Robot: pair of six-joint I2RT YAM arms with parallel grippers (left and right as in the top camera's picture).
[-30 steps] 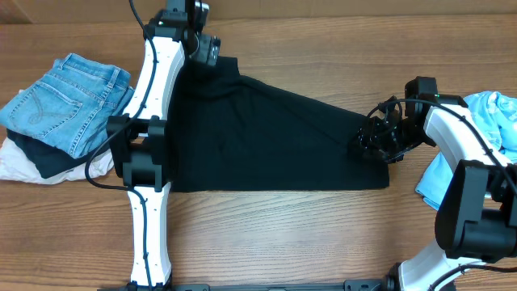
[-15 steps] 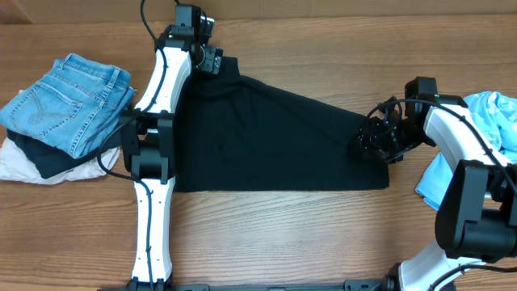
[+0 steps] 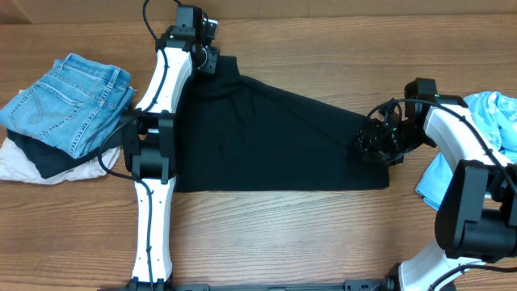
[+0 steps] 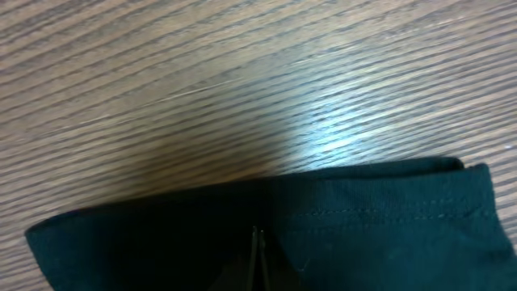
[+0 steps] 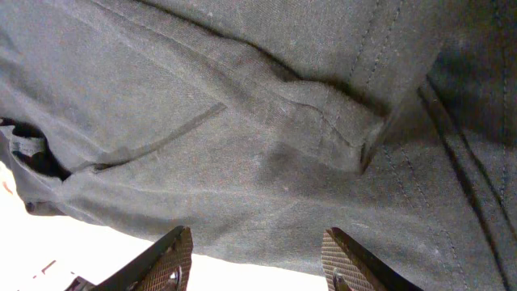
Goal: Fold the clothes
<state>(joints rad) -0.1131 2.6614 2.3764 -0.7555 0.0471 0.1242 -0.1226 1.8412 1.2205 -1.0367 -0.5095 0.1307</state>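
The black shirt [image 3: 275,137] lies spread flat across the middle of the wooden table [image 3: 323,234], narrowing toward the right. My left gripper [image 3: 208,61] sits at its far left corner. In the left wrist view its fingertips [image 4: 258,236] are pressed together on the dark fabric [image 4: 388,218] just inside the stitched hem. My right gripper [image 3: 376,144] hovers at the shirt's right end. In the right wrist view its gripper [image 5: 258,260] stands open, the ribbed pads [image 5: 174,259] apart, with wrinkled cloth [image 5: 242,121] just beyond them.
A stack with blue jeans [image 3: 69,97] on top of dark and white garments [image 3: 24,162] lies at the left edge. A light blue garment [image 3: 493,113] lies at the right edge behind my right arm.
My left arm swung slightly right along the shirt's far corner and its gripper went from open to shut on the fabric. The right arm and the shirt have not moved.
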